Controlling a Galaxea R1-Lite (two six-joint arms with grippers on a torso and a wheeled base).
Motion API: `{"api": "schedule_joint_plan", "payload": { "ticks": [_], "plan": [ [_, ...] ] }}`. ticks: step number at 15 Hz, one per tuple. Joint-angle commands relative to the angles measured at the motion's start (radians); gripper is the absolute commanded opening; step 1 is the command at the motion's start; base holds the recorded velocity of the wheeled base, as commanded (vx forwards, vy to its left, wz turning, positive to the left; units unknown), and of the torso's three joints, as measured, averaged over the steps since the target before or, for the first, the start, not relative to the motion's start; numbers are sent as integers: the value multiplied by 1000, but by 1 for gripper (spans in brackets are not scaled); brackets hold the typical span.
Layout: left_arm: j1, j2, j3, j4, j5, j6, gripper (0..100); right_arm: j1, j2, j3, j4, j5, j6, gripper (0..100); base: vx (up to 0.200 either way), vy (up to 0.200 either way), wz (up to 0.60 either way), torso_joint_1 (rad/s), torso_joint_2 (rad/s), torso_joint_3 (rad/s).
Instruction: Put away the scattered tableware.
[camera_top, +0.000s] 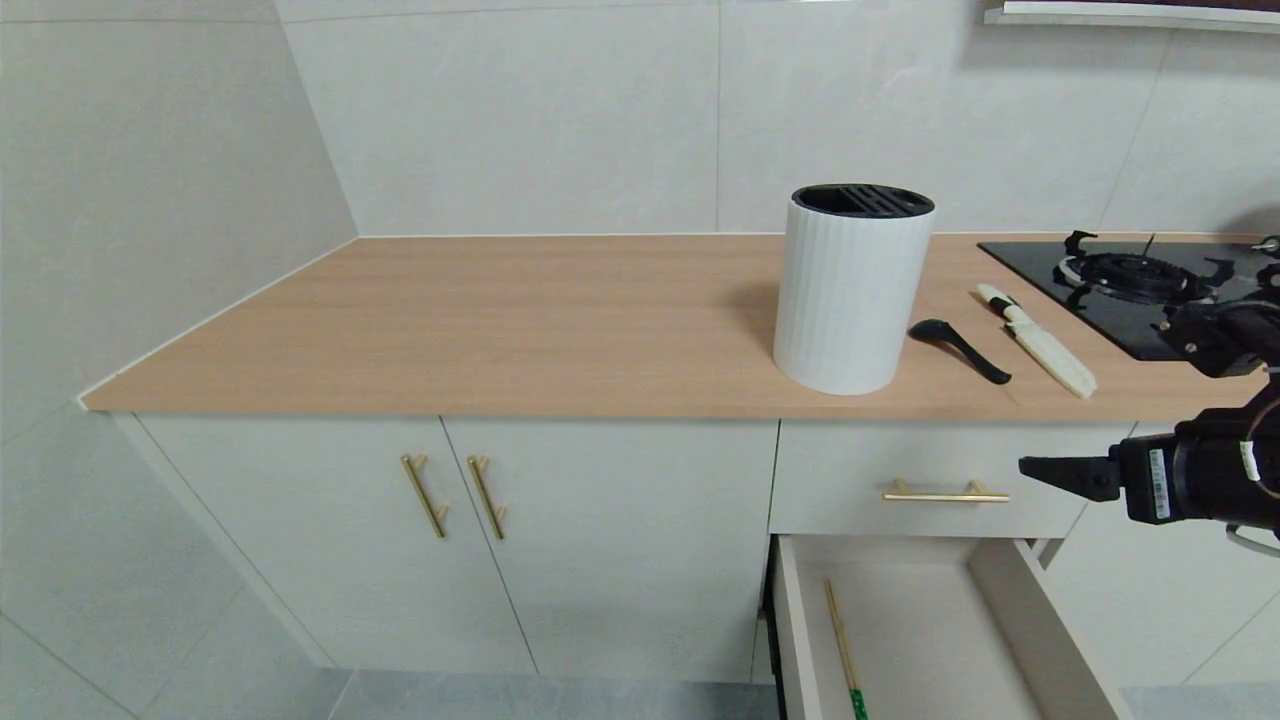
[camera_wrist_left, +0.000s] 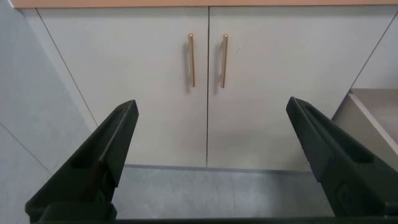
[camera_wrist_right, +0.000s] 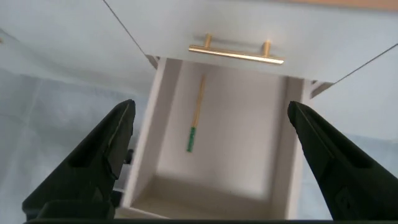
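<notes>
A black spoon (camera_top: 958, 348) and a white knife (camera_top: 1040, 340) lie on the wooden countertop (camera_top: 500, 330), right of a white ribbed utensil holder (camera_top: 848, 295) with a black slotted top. Below them the lower drawer (camera_top: 930, 640) is pulled out, with a pair of chopsticks (camera_top: 842, 640) lying inside. My right gripper (camera_top: 1065, 473) hangs open above the drawer (camera_wrist_right: 242, 137), nothing between its fingers; the chopsticks (camera_wrist_right: 196, 115) lie beneath it. My left gripper (camera_wrist_left: 211, 155) is open and empty, low down, facing the cabinet doors.
A black gas hob (camera_top: 1130, 280) sits at the counter's right end. The closed upper drawer has a gold handle (camera_top: 945, 493). Two cabinet doors with gold handles (camera_wrist_left: 207, 60) stand shut on the left. Tiled walls bound the counter at the back and left.
</notes>
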Motion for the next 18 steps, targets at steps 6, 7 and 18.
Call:
{"api": "schedule_joint_plan", "payload": {
  "ticks": [6, 7, 18],
  "plan": [
    [0, 0, 0, 0, 0, 0, 100, -128, 383, -230, -309, 142, -134, 100, 0, 0, 0, 0, 0, 0],
    [0, 0, 0, 0, 0, 0, 100, -154, 437, -282, -314, 161, -137, 100, 0, 0, 0, 0, 0, 0],
    [0, 0, 0, 0, 0, 0, 100, -215, 707, -554, -305, 219, -148, 100, 0, 0, 0, 0, 0, 0]
  ]
}}
